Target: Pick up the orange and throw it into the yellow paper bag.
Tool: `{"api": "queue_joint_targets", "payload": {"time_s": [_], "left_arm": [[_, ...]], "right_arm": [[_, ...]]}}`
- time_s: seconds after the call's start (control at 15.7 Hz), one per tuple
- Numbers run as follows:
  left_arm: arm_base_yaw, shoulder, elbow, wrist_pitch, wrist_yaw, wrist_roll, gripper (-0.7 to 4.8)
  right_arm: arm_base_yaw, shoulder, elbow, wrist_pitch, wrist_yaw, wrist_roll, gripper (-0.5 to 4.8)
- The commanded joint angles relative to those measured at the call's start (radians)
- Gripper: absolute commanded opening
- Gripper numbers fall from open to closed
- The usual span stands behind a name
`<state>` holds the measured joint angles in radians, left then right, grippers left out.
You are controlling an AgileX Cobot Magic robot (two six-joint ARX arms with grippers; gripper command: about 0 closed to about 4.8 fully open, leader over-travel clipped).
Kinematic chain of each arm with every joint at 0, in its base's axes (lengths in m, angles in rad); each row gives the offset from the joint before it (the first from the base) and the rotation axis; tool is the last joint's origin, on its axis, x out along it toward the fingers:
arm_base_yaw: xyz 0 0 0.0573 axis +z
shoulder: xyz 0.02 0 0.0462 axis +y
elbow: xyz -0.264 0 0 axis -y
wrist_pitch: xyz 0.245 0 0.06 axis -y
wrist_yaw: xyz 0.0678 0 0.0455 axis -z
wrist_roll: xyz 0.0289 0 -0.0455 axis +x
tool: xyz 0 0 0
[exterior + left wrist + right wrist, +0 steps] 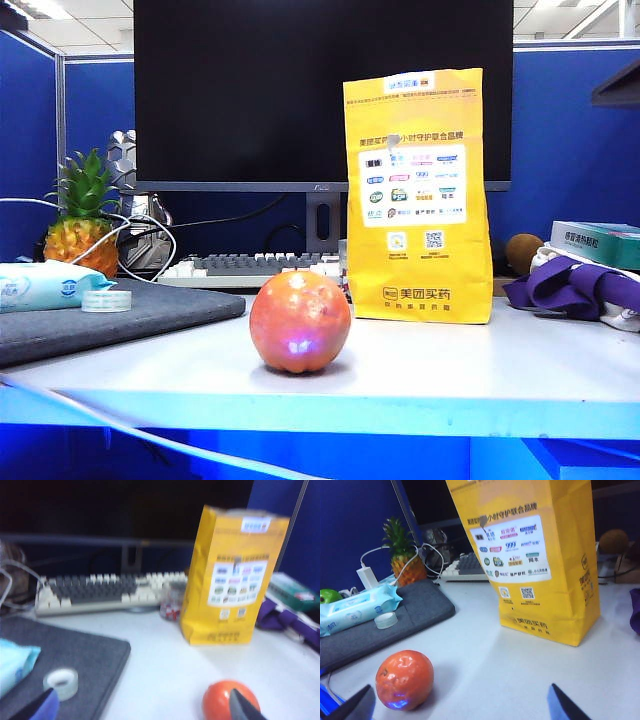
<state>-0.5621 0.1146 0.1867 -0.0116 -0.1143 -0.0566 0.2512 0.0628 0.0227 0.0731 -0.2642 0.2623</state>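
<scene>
Glossy, round, the orange (pixel 224 700) sits on our smooth white worktop (pixel 450 370), beside the left gripper (pixel 145 707)'s parted jaws; right gripper (pixel 462 705) spread too, facing the creased yellow paper bag (pixel 540 555).

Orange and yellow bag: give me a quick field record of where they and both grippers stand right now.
orange: on the white table, near its front edge, untouched
yellow paper bag: upright behind the orange, toward the right in the exterior view, apart from it
left gripper: open, empty, one fingertip in front of the orange in the left wrist view
right gripper: open, empty, orange beside one fingertip
task stage: pick not yet done
nearby: tape roll on grey mat
</scene>
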Motion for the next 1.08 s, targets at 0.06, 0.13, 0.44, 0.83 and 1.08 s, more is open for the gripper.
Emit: {"api": "queue_joint_targets", "payload": {"time_s": [0.06,0.13,0.44,0.83,1.08], "left_arm": [[0.001,0.001,0.002,0.020,0.016,0.012,4.79],[0.001,0.001,0.002,0.020,0.037,0.012,4.79],[0.001,0.256,0.176,0.003,0.179,-0.002,4.79],[0.001,0.905,0.636,-0.253,0.361,0.258,4.79],[-0.001,1.176,0.814,-0.380,0.460,0.319,4.79]], "right_arm": [[0.001,0.000,0.004,0.035,-0.005,0.008,4.79],[0.001,0.000,0.004,0.056,-0.005,0.031,4.79],[0.001,0.002,0.013,0.238,-0.074,0.117,4.79],[0.001,0.006,0.093,0.154,-0.096,0.187,4.79],[0.002,0.038,0.238,-0.145,-0.116,0.156,4.79]]}}
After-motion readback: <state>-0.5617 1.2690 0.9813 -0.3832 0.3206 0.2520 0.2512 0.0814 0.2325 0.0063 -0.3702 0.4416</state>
